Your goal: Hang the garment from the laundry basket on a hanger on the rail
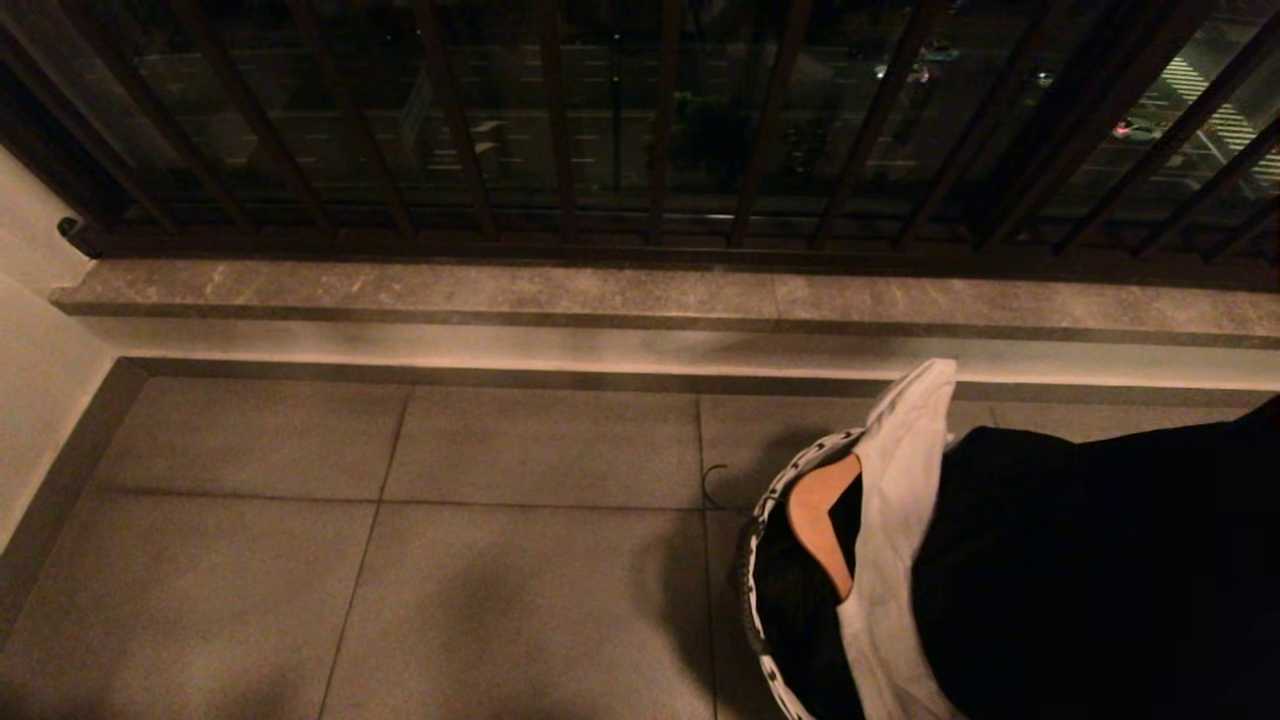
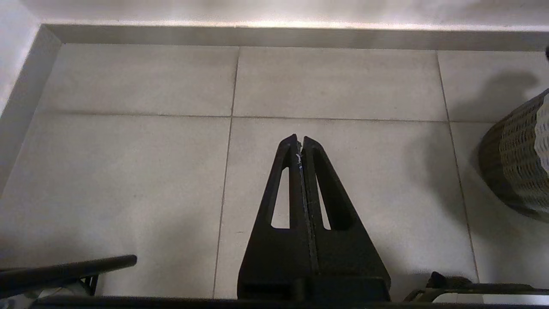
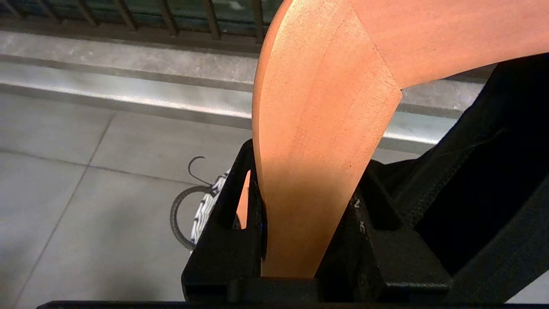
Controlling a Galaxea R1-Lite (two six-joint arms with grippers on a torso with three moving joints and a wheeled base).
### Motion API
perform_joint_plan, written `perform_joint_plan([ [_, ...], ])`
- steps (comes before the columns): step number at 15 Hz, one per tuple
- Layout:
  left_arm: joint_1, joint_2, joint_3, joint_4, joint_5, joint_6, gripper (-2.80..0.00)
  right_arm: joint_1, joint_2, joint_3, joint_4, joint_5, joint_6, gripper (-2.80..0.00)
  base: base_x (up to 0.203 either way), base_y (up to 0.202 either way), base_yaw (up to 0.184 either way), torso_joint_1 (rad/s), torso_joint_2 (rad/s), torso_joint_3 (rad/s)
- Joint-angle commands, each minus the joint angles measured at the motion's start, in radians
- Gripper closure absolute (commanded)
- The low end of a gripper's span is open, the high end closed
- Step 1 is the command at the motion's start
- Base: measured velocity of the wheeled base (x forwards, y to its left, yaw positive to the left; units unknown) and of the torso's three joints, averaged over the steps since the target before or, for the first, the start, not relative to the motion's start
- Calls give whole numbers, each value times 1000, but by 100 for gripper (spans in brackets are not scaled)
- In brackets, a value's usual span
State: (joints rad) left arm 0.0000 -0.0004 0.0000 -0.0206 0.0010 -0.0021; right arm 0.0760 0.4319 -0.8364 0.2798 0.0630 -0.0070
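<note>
My right gripper (image 3: 306,159) is shut on the thick middle of a wooden hanger (image 3: 321,107). A black garment (image 3: 493,171) hangs right beside the grip. In the head view another hanger (image 1: 820,515) sits in the mouth of the laundry basket (image 1: 775,500), with the black garment (image 1: 1080,570) spread to its right and a white cloth (image 1: 900,500) lying between them. That hanger's thin dark hook (image 1: 712,485) points out over the floor. My left gripper (image 2: 300,139) is shut on nothing above bare tiles, with the basket (image 2: 521,167) off to its side. The rail is out of view.
A grey stone sill (image 1: 640,295) runs along the far wall under dark brown window bars (image 1: 560,120). A pale wall (image 1: 30,350) closes the left side. Grey floor tiles (image 1: 400,560) stretch left of the basket.
</note>
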Motion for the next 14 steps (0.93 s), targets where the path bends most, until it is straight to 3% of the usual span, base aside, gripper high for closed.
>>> perform_joint_plan([
  [1, 0, 0, 8, -1, 0, -1, 0, 1, 5, -4, 1, 1, 1, 0, 0, 0, 0, 3, 2, 129],
  [11, 0, 0, 8, -1, 0, -2, 0, 2, 16, -36, 3, 0, -1, 0, 0, 0, 0, 0, 3, 195],
  [14, 0, 0, 8, -1, 0, -2, 0, 1, 8, -51, 19, 61, 0, 0, 0, 0, 0, 2, 4, 196],
])
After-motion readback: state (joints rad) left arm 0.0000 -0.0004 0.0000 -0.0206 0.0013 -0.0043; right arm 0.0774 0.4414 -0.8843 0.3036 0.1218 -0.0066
